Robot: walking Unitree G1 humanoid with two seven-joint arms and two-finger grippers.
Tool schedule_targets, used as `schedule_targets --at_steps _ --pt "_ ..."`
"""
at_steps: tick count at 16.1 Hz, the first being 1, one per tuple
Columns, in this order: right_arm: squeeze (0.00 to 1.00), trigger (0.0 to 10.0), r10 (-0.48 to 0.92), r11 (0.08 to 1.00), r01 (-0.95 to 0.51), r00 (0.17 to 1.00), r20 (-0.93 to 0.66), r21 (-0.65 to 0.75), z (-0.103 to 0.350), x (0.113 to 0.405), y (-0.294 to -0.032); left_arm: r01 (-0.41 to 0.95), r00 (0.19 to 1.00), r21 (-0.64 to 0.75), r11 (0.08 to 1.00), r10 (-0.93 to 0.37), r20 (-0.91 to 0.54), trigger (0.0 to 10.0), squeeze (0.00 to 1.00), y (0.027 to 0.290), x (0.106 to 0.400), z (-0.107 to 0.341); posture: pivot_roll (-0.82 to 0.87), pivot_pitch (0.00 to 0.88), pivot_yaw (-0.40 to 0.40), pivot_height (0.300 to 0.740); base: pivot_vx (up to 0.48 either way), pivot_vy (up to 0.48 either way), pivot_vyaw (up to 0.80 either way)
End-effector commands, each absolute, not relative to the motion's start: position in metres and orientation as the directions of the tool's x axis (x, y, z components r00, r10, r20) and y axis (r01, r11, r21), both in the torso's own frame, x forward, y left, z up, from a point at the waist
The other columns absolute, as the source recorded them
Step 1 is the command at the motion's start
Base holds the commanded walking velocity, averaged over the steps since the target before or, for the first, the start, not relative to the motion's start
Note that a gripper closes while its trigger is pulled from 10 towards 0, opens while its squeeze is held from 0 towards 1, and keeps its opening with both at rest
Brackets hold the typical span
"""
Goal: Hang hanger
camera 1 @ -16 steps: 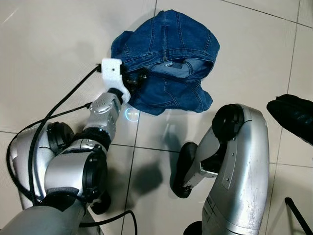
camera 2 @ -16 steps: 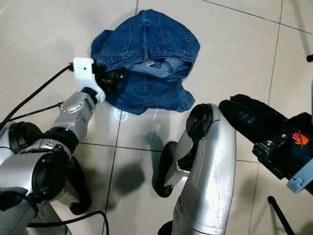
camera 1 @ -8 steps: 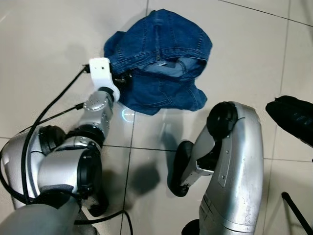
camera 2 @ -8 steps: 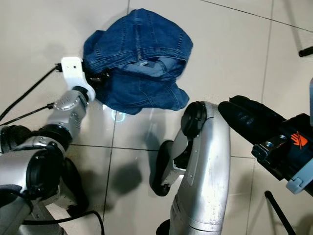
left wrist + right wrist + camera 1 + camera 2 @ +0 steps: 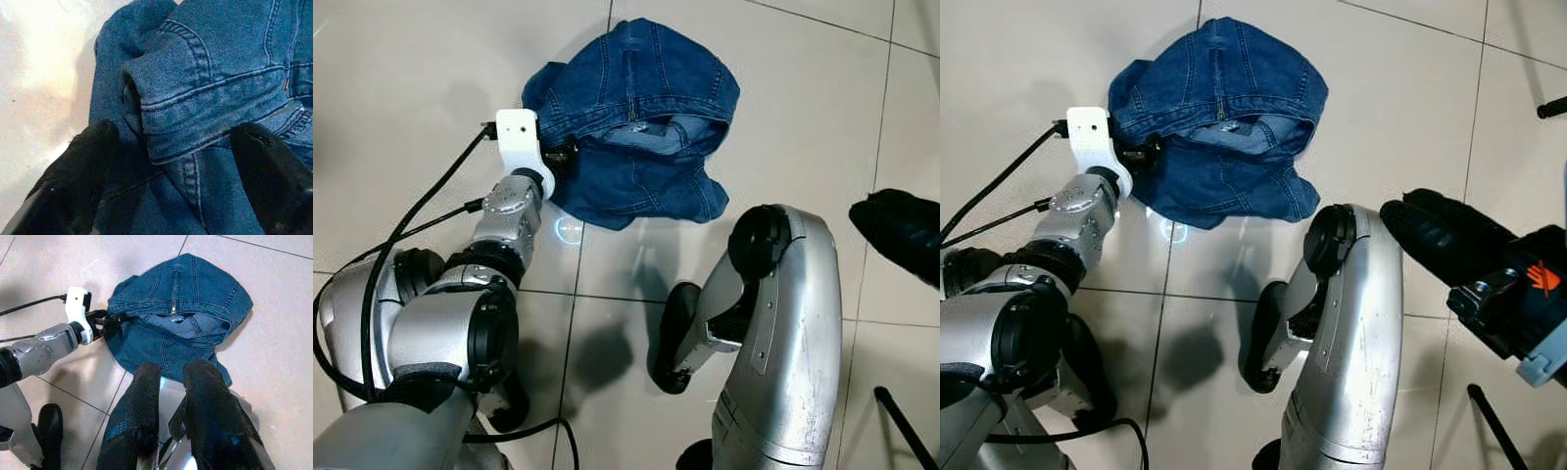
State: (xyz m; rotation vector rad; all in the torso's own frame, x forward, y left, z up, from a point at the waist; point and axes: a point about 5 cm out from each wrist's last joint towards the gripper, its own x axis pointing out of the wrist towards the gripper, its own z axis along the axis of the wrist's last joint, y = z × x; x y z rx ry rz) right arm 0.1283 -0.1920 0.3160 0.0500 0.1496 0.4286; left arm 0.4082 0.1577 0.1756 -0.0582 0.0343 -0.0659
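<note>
Reaching down to the tile floor point(image 5: 431, 88), left gripper point(image 5: 171, 171) has its jaws wide around a cuff of the crumpled denim jacket point(image 5: 636, 117); right gripper point(image 5: 171, 396) hovers, jaws narrow

Floor point(image 5: 431, 69) of large, pale, glossy tiles with thin dark grout lines. Lying directly on it, a crumpled blue denim garment point(image 5: 641, 88), bunched into a heap with seams and stitching showing, spread across one grout line.

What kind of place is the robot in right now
Probably a room indoors, maybe a home: a glossy tiled floor with grout lines, and a crumpled denim garment lying on it at the left gripper.
</note>
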Motion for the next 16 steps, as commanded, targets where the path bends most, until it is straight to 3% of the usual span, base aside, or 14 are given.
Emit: schedule_targets --at_steps 1,16 --pt "0.0 10.0 0.416 0.909 -0.409 0.9 -0.134 0.076 0.315 0.124 -0.191 0.092 0.989 -0.086 0.992 -0.101 -0.108 0.0 0.0 0.149 0.402 0.154 -0.77 0.812 -0.19 0.3 0.0 0.0 0.0" --pt "0.0 10.0 0.397 0.917 -0.389 0.91 -0.118 0.083 0.317 0.125 -0.192 0.118 0.983 -0.177 0.977 -0.14 -0.119 0.0 0.0 0.148 0.397 0.143 -0.77 0.81 -0.191 0.3 0.0 0.0 0.0"
